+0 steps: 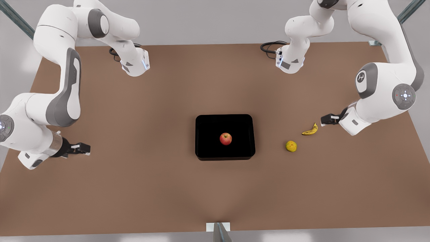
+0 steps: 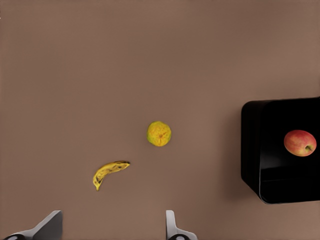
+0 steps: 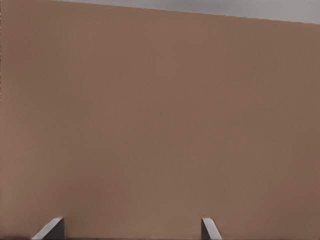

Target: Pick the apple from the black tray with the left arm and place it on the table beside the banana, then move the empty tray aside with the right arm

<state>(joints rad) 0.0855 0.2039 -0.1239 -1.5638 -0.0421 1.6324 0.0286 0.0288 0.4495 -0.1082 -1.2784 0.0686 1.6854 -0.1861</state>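
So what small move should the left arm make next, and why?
Probably swing the left claw over the banana toward the apple. The apple lies untouched in the black tray, and the claw is open and empty. The right claw waits open.

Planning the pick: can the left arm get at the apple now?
Probably yes: the apple lies uncovered in the black tray, and the open left gripper waits near the banana with bare table between.
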